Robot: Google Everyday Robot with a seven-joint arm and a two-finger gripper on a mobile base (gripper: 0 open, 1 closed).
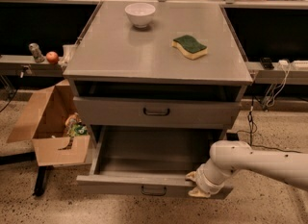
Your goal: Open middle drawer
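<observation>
Grey cabinet (110,50) on a speckled floor (269,208), middle drawer (115,185) standing open.
Bowl (140,14) and sponge (190,46) on top. The gripper (197,189) meets the drawer front's right end; whether it grips cannot be told, and the arm (260,160) runs off frame.

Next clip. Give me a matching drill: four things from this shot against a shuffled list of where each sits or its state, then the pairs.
1 white bowl
2 sponge
3 middle drawer
4 pincer

a pulled out
b at the right end of a drawer front
c cabinet top, rear
d cabinet top, right side, nearer the front

Pairs: 1-c, 2-d, 3-a, 4-b
</observation>
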